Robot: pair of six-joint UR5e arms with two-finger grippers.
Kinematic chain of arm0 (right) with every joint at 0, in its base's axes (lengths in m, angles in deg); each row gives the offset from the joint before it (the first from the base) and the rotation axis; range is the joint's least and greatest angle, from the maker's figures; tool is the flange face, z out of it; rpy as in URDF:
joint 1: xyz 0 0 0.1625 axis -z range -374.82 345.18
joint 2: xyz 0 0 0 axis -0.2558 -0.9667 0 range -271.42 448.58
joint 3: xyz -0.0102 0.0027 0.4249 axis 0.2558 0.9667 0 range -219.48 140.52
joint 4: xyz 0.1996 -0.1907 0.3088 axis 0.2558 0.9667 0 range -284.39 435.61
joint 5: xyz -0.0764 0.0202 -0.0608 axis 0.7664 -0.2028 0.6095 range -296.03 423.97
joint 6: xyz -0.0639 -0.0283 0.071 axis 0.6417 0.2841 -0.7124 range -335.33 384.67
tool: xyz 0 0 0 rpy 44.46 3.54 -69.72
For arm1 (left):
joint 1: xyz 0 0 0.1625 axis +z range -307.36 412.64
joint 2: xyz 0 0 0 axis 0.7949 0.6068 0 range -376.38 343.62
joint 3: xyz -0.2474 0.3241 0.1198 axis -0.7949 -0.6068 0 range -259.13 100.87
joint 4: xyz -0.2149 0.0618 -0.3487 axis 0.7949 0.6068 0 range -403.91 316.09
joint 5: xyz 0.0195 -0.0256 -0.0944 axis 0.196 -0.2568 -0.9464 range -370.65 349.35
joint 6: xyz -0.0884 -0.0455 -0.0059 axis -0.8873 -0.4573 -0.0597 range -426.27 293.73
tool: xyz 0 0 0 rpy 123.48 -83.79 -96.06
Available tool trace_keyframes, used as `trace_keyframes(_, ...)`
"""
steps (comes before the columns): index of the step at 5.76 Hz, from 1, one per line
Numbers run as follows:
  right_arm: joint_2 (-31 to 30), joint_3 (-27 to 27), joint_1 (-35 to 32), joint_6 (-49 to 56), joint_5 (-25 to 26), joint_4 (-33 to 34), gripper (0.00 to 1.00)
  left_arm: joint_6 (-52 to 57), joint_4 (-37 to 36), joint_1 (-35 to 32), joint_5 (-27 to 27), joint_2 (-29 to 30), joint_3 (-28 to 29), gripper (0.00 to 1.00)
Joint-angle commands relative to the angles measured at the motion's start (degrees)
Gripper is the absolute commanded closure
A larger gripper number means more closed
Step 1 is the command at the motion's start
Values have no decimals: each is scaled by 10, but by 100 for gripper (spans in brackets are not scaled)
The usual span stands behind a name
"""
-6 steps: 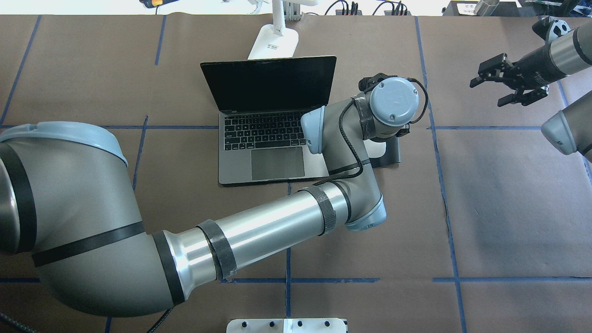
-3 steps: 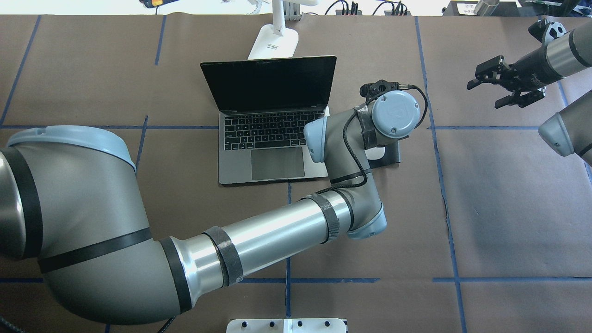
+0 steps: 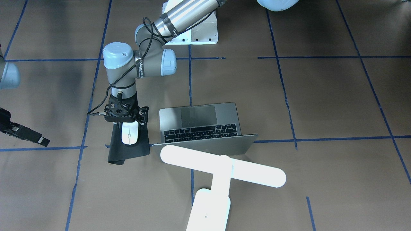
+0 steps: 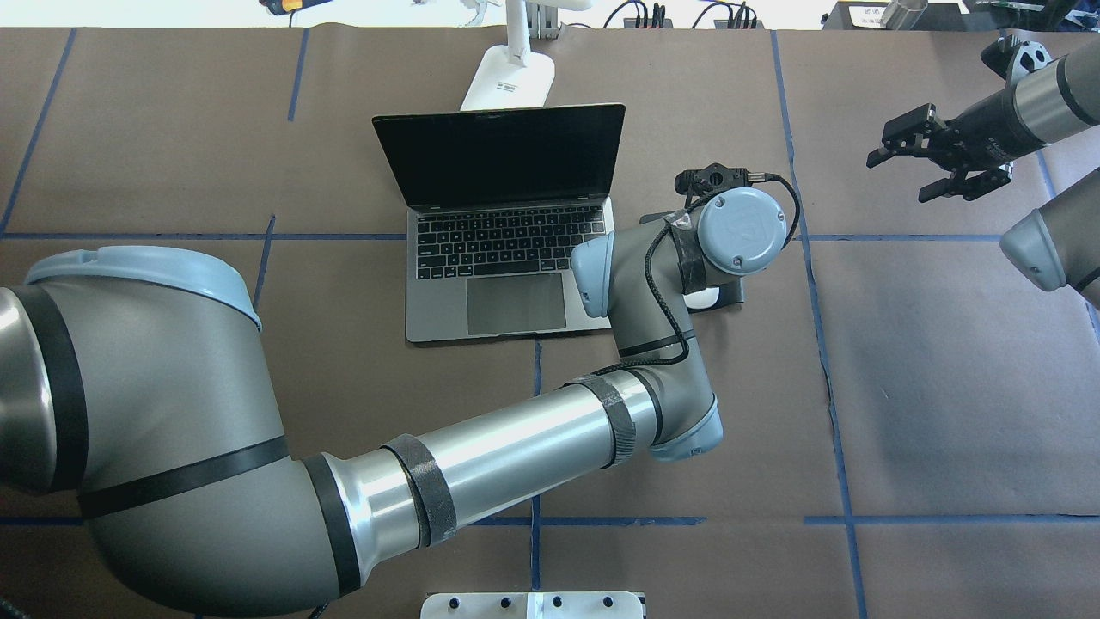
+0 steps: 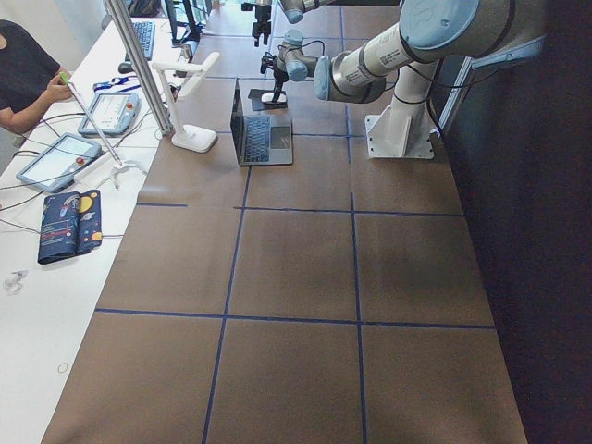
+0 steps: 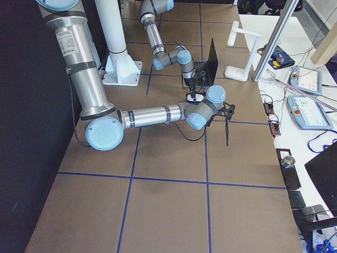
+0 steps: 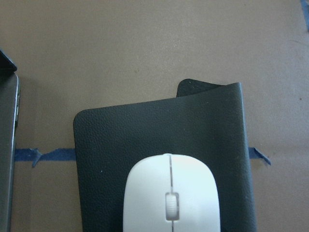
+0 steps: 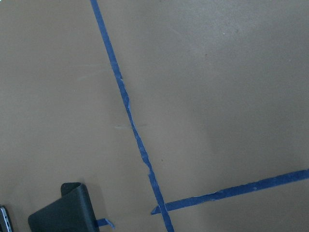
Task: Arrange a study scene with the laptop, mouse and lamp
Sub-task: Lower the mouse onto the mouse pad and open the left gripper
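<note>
The grey laptop [image 4: 507, 223] stands open mid-table, its screen facing the robot; it also shows in the front-facing view [image 3: 202, 123]. The white mouse [image 3: 129, 134] lies on a black mat [image 3: 128, 152] to the laptop's right, and it fills the bottom of the left wrist view [image 7: 171, 193]. My left gripper [image 3: 126, 118] hangs just above the mouse's near end, seemingly open and holding nothing. The white lamp [image 3: 221, 166] stands behind the laptop, its base [image 4: 507, 82] at the far edge. My right gripper [image 4: 898, 178] is open and empty at the far right.
The white arm pedestal [image 4: 533, 604] sits at the near edge. The mat's far corner curls up [image 7: 212, 89]. Blue tape lines cross the brown table cover. An operators' bench with tablets [image 5: 55, 162] runs past the far edge.
My left wrist has drawn back toward the robot, over the mouse's near end. The mouse has moved toward the robot with it; the mat stays put. My right gripper has shifted slightly and then held still.
</note>
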Motion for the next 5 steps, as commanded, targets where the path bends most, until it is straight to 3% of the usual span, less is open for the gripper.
trace_keyframes(1,1,-2,0,0,-2,1,0,-1,1,2,2,4,0,0)
trace_keyframes(3,3,-3,0,0,-1,2,0,-2,0,1,0,13,-10,0)
trace_keyframes(5,-5,-4,-2,1,-1,1,0,-1,-30,-5,-5,8,-68,0)
